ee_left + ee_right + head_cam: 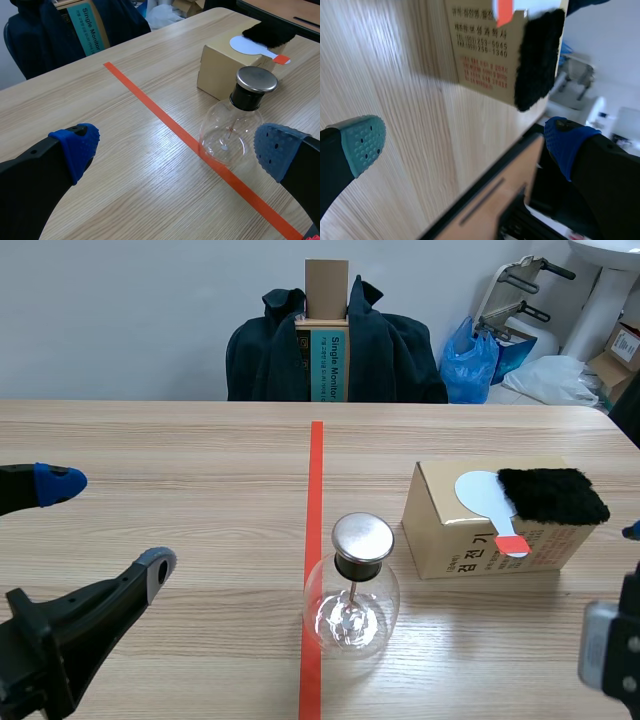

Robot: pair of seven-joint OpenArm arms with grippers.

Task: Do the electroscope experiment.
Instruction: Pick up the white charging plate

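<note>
- Standing upright on the tabletop (180,450), the electroscope (351,590) is a clear glass flask with a black neck and a round metal cap. One side of it overlaps the orange-red tape line.
- Just beside it, toward the right arm, lies a cardboard box (440,540). On the box top rest a white disc paddle (483,493) with a red handle end and a black furry pad (553,495) that touches the disc.
- The left gripper (108,525) hangs wide open and holds nothing. It is well apart from the flask, which stands ahead of it, nearer one finger.
- The right gripper (465,142) is also spread wide and empty, near the tabletop's edge, with the box and furry pad ahead.
- Across the tabletop, a dark jacket (390,350) drapes a chair.
</note>
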